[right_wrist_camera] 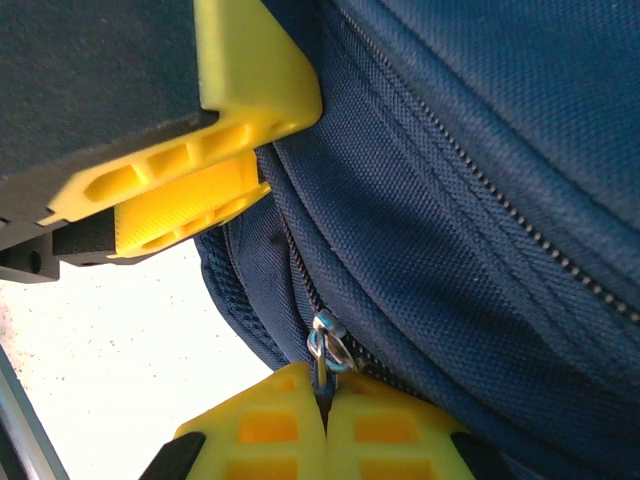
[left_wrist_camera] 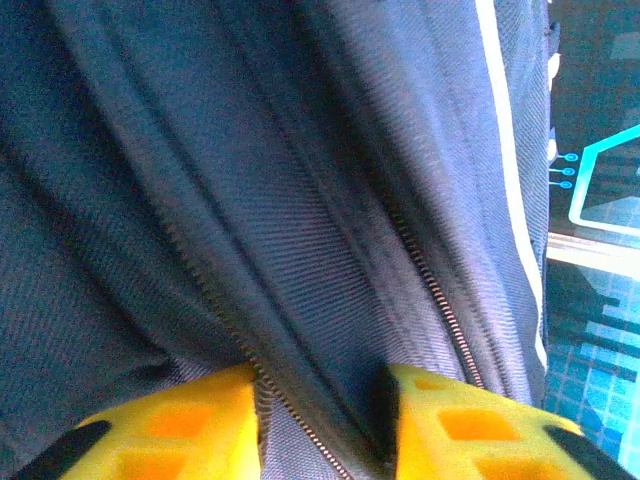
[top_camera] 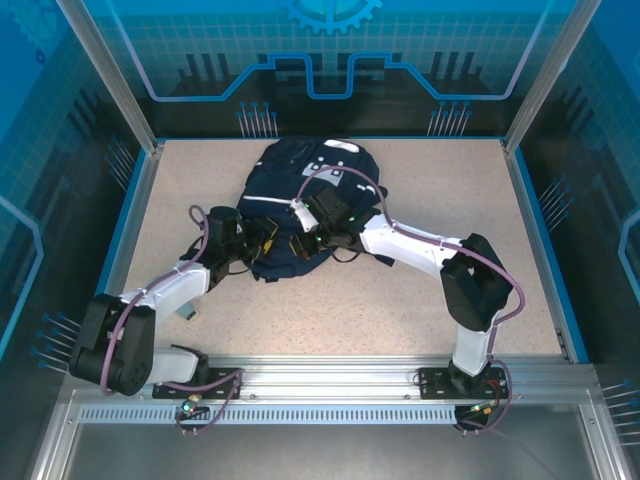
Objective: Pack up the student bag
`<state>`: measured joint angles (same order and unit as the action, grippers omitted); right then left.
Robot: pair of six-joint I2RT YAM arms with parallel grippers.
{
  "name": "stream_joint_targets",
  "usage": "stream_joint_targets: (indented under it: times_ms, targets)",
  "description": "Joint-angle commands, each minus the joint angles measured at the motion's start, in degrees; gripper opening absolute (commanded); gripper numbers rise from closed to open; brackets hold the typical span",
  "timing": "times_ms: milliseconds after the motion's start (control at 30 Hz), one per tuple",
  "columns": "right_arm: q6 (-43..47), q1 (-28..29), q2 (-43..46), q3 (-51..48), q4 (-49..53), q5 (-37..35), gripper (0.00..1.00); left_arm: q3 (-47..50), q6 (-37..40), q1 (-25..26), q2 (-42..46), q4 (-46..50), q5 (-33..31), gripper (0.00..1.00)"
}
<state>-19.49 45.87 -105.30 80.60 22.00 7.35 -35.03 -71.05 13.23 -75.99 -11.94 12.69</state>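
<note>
Item: student bag [top_camera: 300, 185], navy fabric, lying flat on the speckled table [top_camera: 420, 290] in its far middle part; pale patch [top_camera: 340, 147] at the far end; white stripe [top_camera: 265, 200] across the body; the end nearest the arms lies between the two grippers.

Contents: cannot be told; no view looks into a compartment; whether the main opening is zipped along its whole length cannot be told.

Left gripper [top_camera: 268, 240]: at the bag's near left edge; in its own wrist view the left gripper [left_wrist_camera: 318, 400] has its yellow jaws part-way apart with a raised fold of the bag [left_wrist_camera: 250, 200] caught between them, both inner faces against the cloth; a line of zip teeth [left_wrist_camera: 440, 310] runs along the fold and down between the jaws; the stripe [left_wrist_camera: 505, 180] runs up the right side.

Right gripper [top_camera: 302, 240]: at the bag's near edge, just beside the left one; in its wrist view the right gripper [right_wrist_camera: 325, 430] has its jaws pressed together, pinching the dark tab below the metal zip pull [right_wrist_camera: 325, 345]; the pull sits on a zip seam curving round the bag [right_wrist_camera: 480, 200].

View notes: overhead gives the whole bag and both arms reaching inward; the right wrist view adds the left gripper [right_wrist_camera: 275, 150] seen from the side, nipping the bag's edge above bare table [right_wrist_camera: 130, 350].
</note>
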Motion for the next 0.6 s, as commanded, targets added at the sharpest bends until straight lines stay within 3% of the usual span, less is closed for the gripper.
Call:
stream_joint_targets:
  times_ms: [0, 200, 400, 567]
  targets:
    - [0.7, 1.6, 2.5, -1.3, 2.9, -3.2, 0.0, 1.2, -0.3, -0.5, -0.3, -1.6, -0.7, 0.23]
    - [2.3, -1.9, 7.2, -7.1, 6.8, -11.8, 0.0, 2.3, 2.2, -0.5, 1.3, 0.3, -2.2, 0.09]
    - [2.8, -8.7, 8.5, -9.2, 7.6, -14.8, 0.0, 3.6, 3.6, -0.6, 3.4, 2.3, -2.2, 0.04]
    - [3.3, -13.5, 4.1, -4.4, 9.7, -17.9, 0.0, 3.4, 7.1, -0.6, 5.4, 7.4, 0.6, 0.02]
